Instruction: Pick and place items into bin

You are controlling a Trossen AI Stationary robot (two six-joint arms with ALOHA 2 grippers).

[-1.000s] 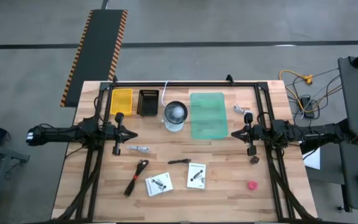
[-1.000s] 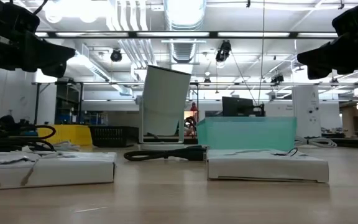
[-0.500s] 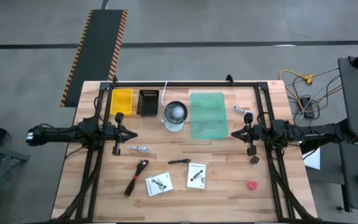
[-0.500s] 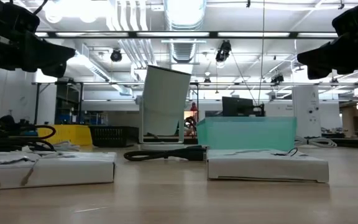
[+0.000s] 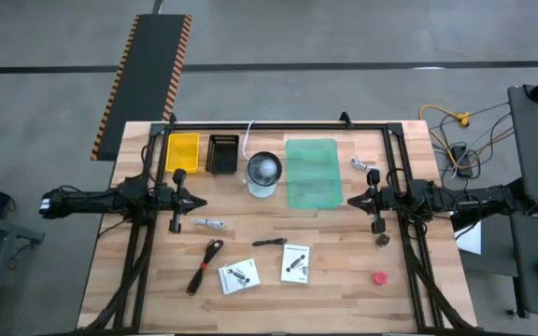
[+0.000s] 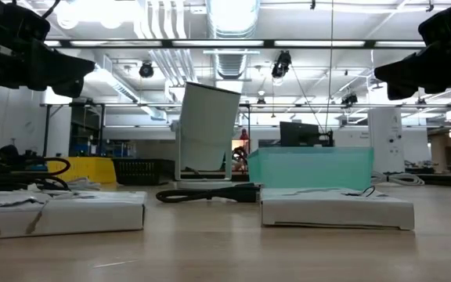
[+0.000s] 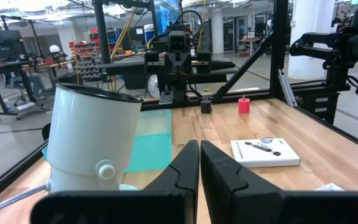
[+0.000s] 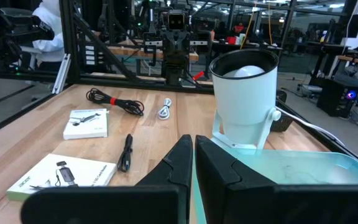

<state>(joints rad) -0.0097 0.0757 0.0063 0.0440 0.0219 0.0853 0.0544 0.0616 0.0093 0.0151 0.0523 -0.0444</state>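
Observation:
The items lie loose on the wooden table: two white packets (image 5: 239, 276) (image 5: 295, 262), a black cable (image 5: 204, 266), a small black tool (image 5: 269, 242), a silver piece (image 5: 211, 223), more silver pieces (image 5: 364, 166), a dark round piece (image 5: 382, 240) and a red knob (image 5: 378, 277). A teal bin (image 5: 313, 173) stands at the far middle. My left gripper (image 5: 197, 201) (image 7: 199, 149) hovers at the left, shut and holding nothing. My right gripper (image 5: 348, 200) (image 8: 193, 144) hovers at the right beside the teal bin, also shut and holding nothing. The two point at each other.
A white cylindrical device (image 5: 262, 174) stands between the grippers, left of the teal bin. A yellow bin (image 5: 182, 151) and a black bin (image 5: 222, 153) sit at the far left. A black frame (image 5: 278, 126) runs along the table's far and side edges.

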